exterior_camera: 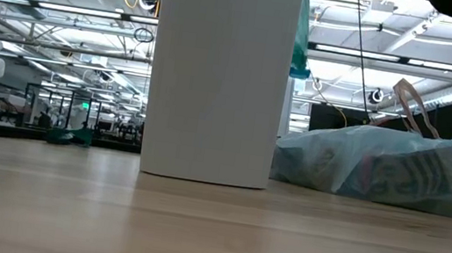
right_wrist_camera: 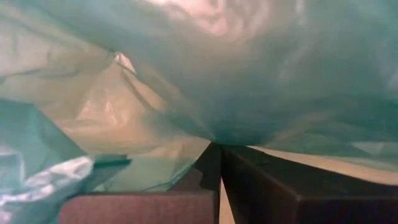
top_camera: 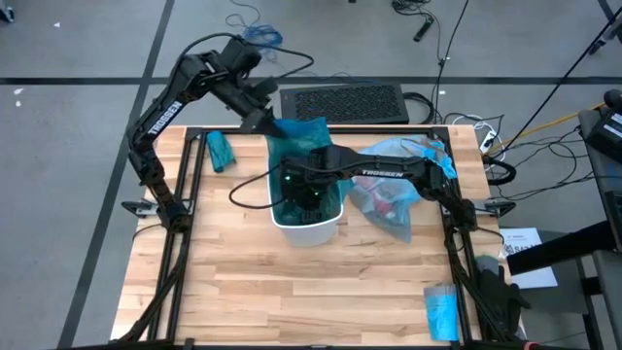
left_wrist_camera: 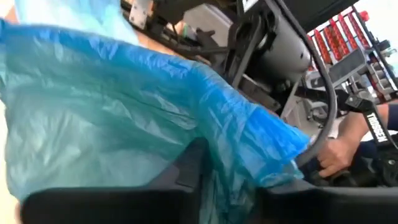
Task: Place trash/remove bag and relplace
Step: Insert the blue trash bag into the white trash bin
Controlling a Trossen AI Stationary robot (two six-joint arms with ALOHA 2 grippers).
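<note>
Left arm: we see it reach from the table's left edge up and over toward the far middle, elbow bent high.
Left gripper (top_camera: 264, 121): our fingers (left_wrist_camera: 186, 168) stand slightly apart with a fold of bag (left_wrist_camera: 124, 112) lying between them; whether they pinch it we cannot tell.
Right arm: it stretches from the right edge across toward the middle, forearm nearly level.
Right gripper (top_camera: 303, 194): pointed down inside the bin (top_camera: 309, 229), fingers (right_wrist_camera: 273, 180) pressed together, film draped just ahead of the tips.
</note>
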